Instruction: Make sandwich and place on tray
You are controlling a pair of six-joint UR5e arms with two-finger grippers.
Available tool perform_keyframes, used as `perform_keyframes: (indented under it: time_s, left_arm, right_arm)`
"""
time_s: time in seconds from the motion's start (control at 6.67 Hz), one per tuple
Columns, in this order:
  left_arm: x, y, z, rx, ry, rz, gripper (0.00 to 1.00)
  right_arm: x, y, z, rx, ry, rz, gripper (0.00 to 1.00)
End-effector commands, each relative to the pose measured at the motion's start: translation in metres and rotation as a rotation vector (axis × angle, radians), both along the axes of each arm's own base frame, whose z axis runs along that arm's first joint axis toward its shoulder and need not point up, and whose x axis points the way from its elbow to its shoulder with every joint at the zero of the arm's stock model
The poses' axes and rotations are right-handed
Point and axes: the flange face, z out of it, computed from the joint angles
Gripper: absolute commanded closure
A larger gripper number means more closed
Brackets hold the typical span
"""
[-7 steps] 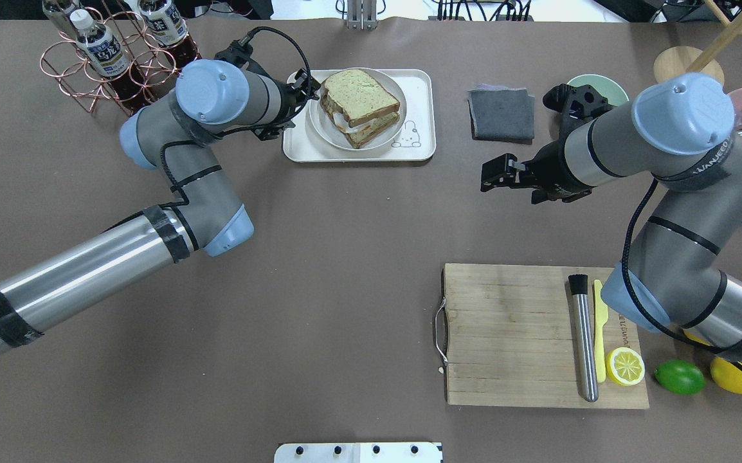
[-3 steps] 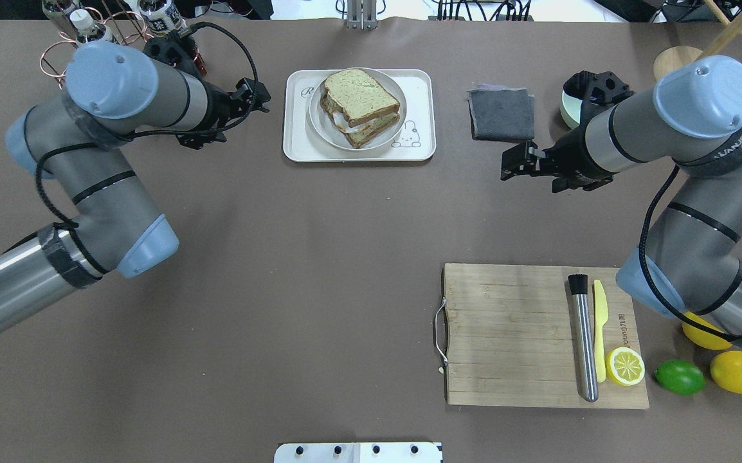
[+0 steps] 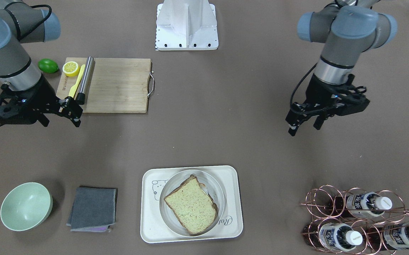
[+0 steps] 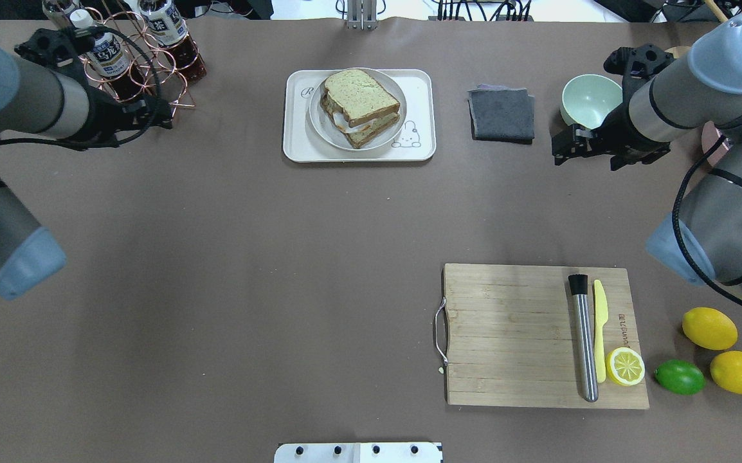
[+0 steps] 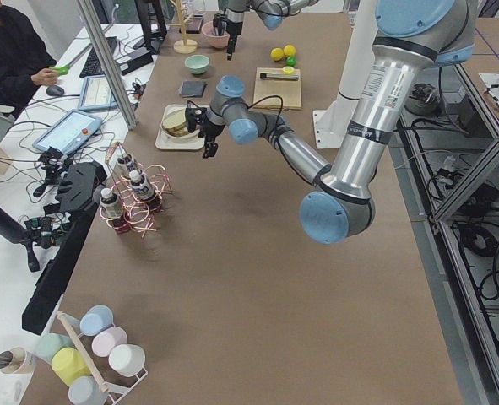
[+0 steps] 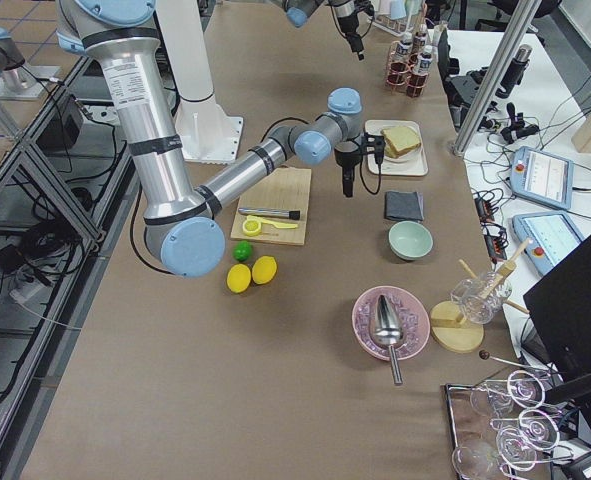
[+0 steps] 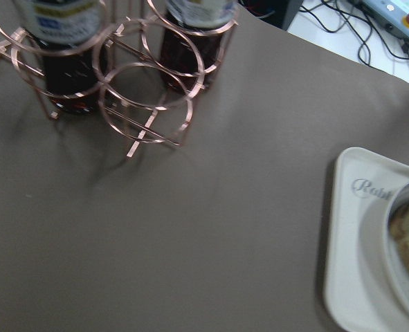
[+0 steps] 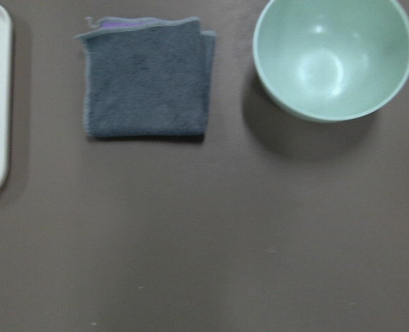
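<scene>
The sandwich (image 4: pixel 361 103), two speckled bread slices with white egg between them, lies on a round pale-grey plate (image 4: pixel 319 122) on the cream tray (image 4: pixel 358 154) at the table's far middle. It shows from the front too (image 3: pixel 190 207), on the tray (image 3: pixel 149 226). My left gripper (image 4: pixel 160 119) hangs left of the tray, beside the bottle rack, open and empty (image 3: pixel 303 125). My right gripper (image 4: pixel 561 153) hangs right of the tray, near the green bowl, open and empty (image 3: pixel 77 114). The left wrist view shows the tray's corner (image 7: pixel 356 228).
A copper rack with bottles (image 4: pixel 133 58) stands far left. A grey folded cloth (image 4: pixel 501 114) and a green bowl (image 4: pixel 589 99) lie right of the tray. A wooden cutting board (image 4: pixel 512 334) with a steel tube, yellow knife and lemon half sits near right, with a lime and lemons beside it.
Both arms have drawn back from the tray. The left gripper moved left to the bottle rack, the right gripper moved right toward the green bowl. The sandwich has not moved.
</scene>
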Motion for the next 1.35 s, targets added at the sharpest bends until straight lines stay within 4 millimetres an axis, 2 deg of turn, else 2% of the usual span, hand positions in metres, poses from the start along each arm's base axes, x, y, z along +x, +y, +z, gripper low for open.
perform_keyframes:
  time_s: [0.0, 0.15, 0.3, 0.45, 0.6, 0.75, 0.9, 1.05, 1.2]
  left_arm:
    - [-0.12, -0.003, 0.067, 0.052, -0.079, 0.123, 0.02]
    - [-0.182, -0.008, 0.105, 0.104, -0.117, 0.202, 0.02]
    - [-0.24, -0.011, 0.135, 0.098, -0.108, 0.257, 0.02]
    - [-0.273, -0.01, 0.16, 0.055, -0.078, 0.328, 0.02]
    - [-0.307, -0.008, 0.193, 0.065, -0.115, 0.384, 0.02]
    - [-0.334, -0.005, 0.222, 0.05, -0.124, 0.397, 0.02]
    - [-0.334, -0.001, 0.252, -0.002, -0.098, 0.407, 0.02]
    - [-0.333, 0.005, 0.26, -0.015, -0.076, 0.407, 0.02]
    - [-0.332, 0.007, 0.268, -0.031, -0.055, 0.41, 0.02]
  right_arm:
    - [0.067, -0.01, 0.052, 0.021, 0.116, -0.063, 0.0]
    - [0.116, -0.005, 0.092, 0.035, 0.153, -0.102, 0.0]
    - [0.174, 0.003, 0.125, 0.035, 0.128, -0.142, 0.0]
    - [0.231, 0.019, 0.153, 0.028, 0.054, -0.156, 0.0]
    - [0.275, 0.033, 0.187, 0.03, 0.004, -0.173, 0.0]
    - [0.304, 0.052, 0.223, -0.001, -0.011, -0.159, 0.0]
    - [0.324, 0.083, 0.255, -0.018, -0.021, -0.169, 0.0]
    - [0.34, 0.091, 0.268, -0.046, -0.023, -0.133, 0.0]
    - [0.345, 0.092, 0.281, -0.078, -0.022, -0.114, 0.0]
